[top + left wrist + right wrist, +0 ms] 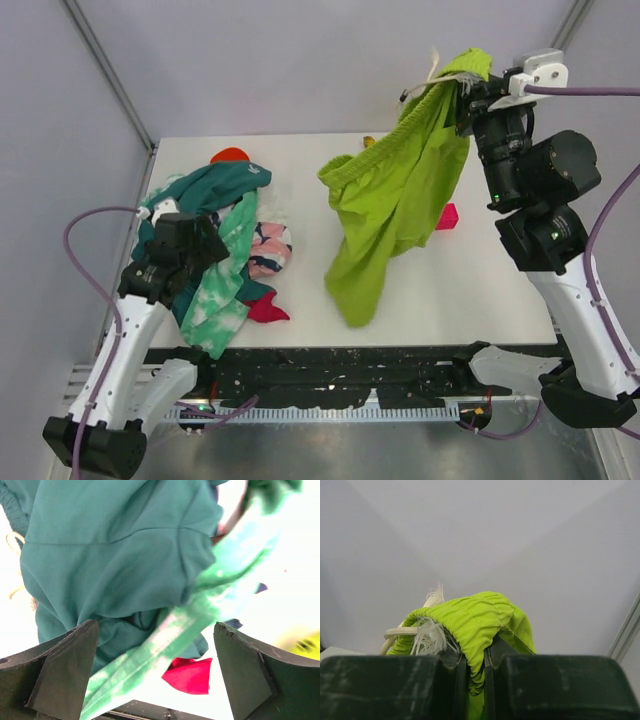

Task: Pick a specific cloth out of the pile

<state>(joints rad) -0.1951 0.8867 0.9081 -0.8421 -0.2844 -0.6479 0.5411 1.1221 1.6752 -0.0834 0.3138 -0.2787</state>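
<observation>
Above the white table [500, 300], the plain lime-green fabric cloth [400, 200] is being gripped at its gathered edge by the closed right gripper [466, 98], hanging below it. The heap of mixed cloths [225, 250] is lying under the open, empty left gripper [157, 650]. Extraction is being judged complete; only set-down remaining.

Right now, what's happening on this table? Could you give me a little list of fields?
Lifted item: soft lime-green fabric garment with white trim, hanging down toward the white table
Holder: right hand, shut on its gathered edge
Pile: heap of teal, mint tie-dye, striped and red cloths, table's left side
Other arm: left hand, open above the heap
</observation>
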